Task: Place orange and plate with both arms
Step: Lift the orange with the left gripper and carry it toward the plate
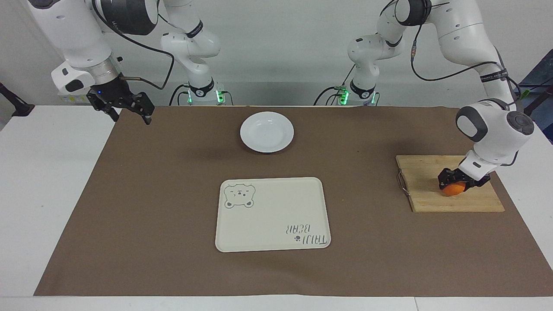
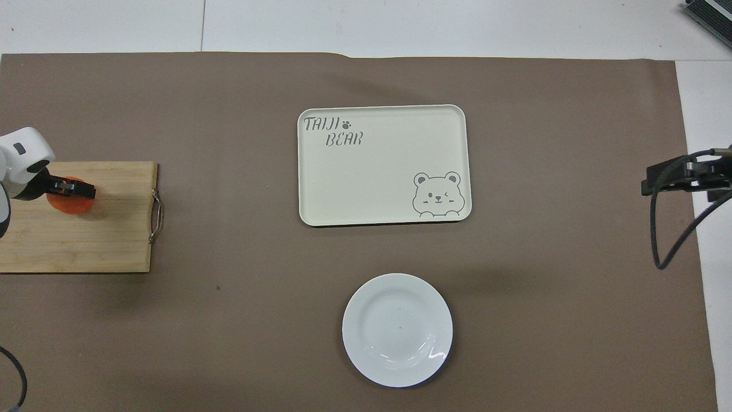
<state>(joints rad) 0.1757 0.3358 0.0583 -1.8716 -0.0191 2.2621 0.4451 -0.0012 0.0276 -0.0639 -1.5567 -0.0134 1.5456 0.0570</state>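
Note:
The orange sits on a wooden cutting board at the left arm's end of the table. My left gripper is down on the orange with its fingers closed around it; in the overhead view the gripper covers the top of the orange. The white plate lies on the brown mat near the robots, also seen in the overhead view. My right gripper hangs open and empty over the mat's edge at the right arm's end, waiting.
A cream tray with a bear drawing lies mid-mat, farther from the robots than the plate; it shows in the overhead view too. The cutting board has a metal handle facing the tray. A brown mat covers the table.

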